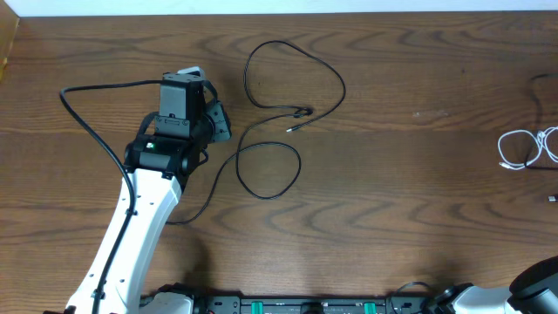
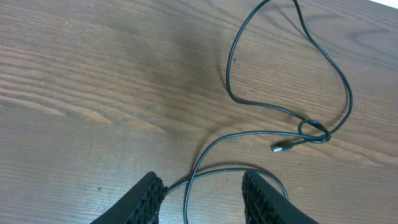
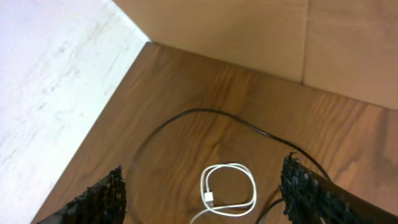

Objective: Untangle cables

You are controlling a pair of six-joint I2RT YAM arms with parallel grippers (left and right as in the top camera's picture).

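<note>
The table (image 1: 418,201) is dark brown wood, its long wavy grain running left to right. A faint pale scuff (image 1: 429,113) sits on it right of centre, toward the far side. Along the far edge runs a white strip (image 1: 261,7), and at the far left corner a lighter, orange-brown wooden edge (image 1: 6,44) pokes in. Seen from the right wrist, one corner of the table meets a pale speckled surface (image 3: 56,81) on the left and tan panels (image 3: 236,31) beyond, split by a thin upright seam (image 3: 306,43).
</note>
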